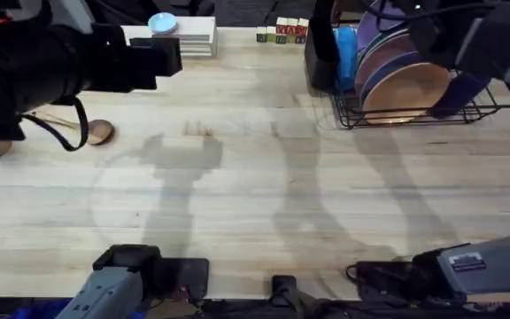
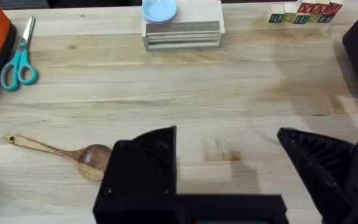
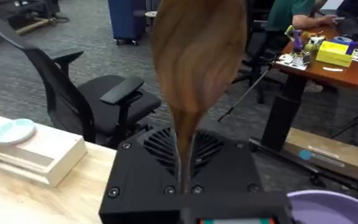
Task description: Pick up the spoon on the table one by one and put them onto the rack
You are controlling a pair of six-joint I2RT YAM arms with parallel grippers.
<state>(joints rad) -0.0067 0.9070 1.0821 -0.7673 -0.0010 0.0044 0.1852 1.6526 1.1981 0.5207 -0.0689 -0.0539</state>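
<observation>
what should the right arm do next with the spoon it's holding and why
Probably lower it into the tall black utensil holder on the black wire dish rack. The right end effector grips a brown wooden spoon by its handle, bowl pointing away, already up over the rack. A second spoon lies on the pale wooden table.

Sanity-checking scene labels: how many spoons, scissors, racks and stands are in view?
Spoons: 2 (one on table, other in right pincer)
Scissors: 1
Rack: 1
Stand: 1
Total: 5
</observation>
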